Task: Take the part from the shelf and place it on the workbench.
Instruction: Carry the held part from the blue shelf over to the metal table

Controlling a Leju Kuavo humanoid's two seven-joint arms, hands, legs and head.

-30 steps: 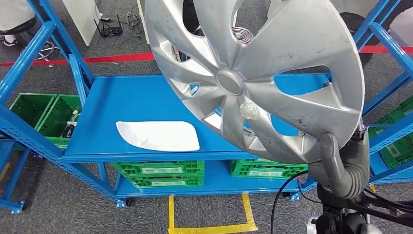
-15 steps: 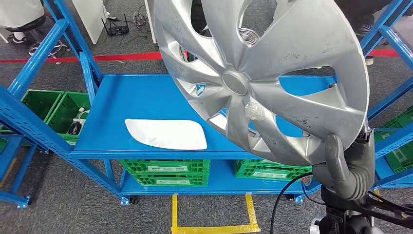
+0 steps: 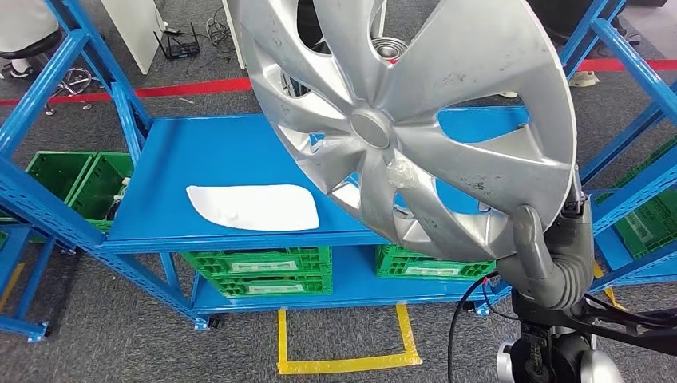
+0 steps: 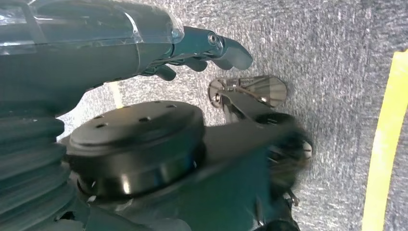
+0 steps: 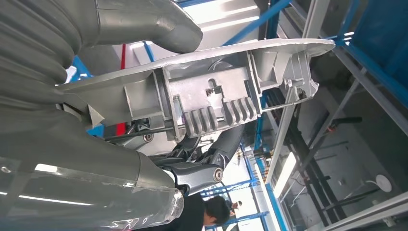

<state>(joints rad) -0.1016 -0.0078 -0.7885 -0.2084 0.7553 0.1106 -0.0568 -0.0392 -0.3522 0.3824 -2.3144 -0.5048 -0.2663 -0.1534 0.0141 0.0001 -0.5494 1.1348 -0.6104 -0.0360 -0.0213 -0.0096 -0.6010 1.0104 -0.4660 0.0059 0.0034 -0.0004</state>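
Observation:
A large silver wheel cover [image 3: 447, 88] with curved spokes stands tilted close in front of me in the head view, hiding much of the blue shelf [image 3: 215, 152]. My right hand [image 3: 543, 255] grips its lower rim, thumb on the front face. In the right wrist view the cover's ribbed rim [image 5: 216, 96] sits between the grey thumb [image 5: 144, 24] and the dark fingers [image 5: 202, 168]. My left hand [image 4: 192, 48] hangs over the grey floor, holding nothing, its fingers loosely apart.
A flat white part [image 3: 251, 206] lies on the shelf's blue top board. Green crates [image 3: 259, 271] sit on the lower level and at the left [image 3: 72, 179]. Blue uprights [image 3: 615, 56] rise at the right. Yellow tape [image 3: 343, 363] marks the floor. A person [image 5: 211, 211] sits beyond the shelving.
The whole picture has shifted, first right then back left, so the camera has moved. The wheel cover stays in my right hand.

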